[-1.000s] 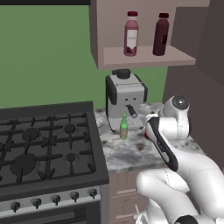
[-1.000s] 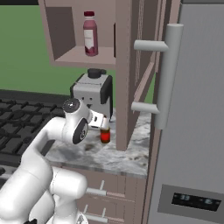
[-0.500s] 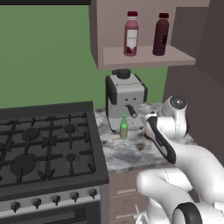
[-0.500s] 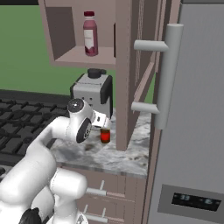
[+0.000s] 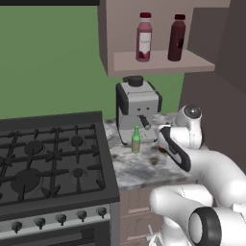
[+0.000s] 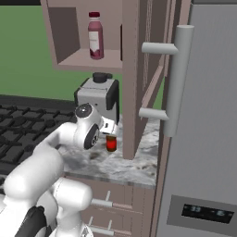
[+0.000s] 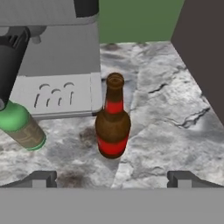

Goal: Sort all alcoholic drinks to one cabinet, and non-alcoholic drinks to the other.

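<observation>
Amber-brown bottle with its red label stands upright on the marble counter, centred between the two dark fingertips of the gripper, whose jaws are spread wide with nothing between them, short of the glass. In the right base view the same bottle shows just past the hand, close to the cabinet's side wall. Slimmer green bottle with a pale label stands to its left, in front of the coffee machine, near its drip tray. Above, on the open cabinet shelf, the pink bottle with white label and dark red cap and the dark maroon bottle stand side by side, apart. A gas stove sits left of the counter, a steel fridge at the far right
</observation>
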